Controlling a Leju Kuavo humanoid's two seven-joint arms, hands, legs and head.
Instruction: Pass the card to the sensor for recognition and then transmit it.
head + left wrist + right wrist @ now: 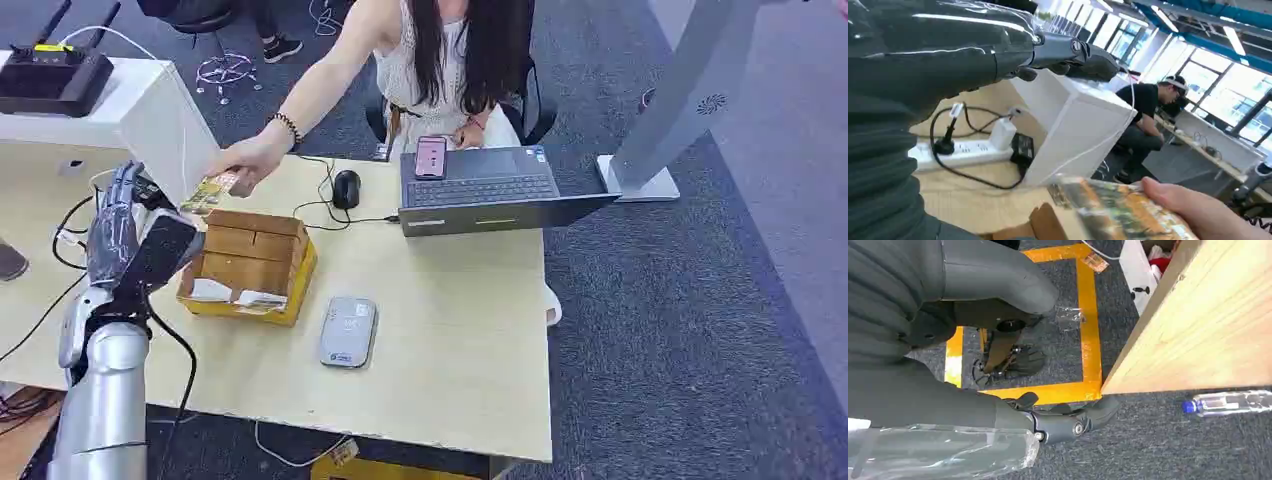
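- Card [212,189] was held by a person's hand [247,160] at far left of table [450,330], just above far edge of wooden box [250,262], beside robot's left hand [125,225] — prob. offered for handover.
- Left hand was raised w/ fingers [1083,52] loose and apart, grasping nothing; not touching card.
- Right hand [1068,422] hung low by the floor, released, nothing in it.
- Sensor [348,331] lay flat nr table middle, right of box, within reach for the scan.
- Judgement: card pickup not yet done; scan + pass remain.
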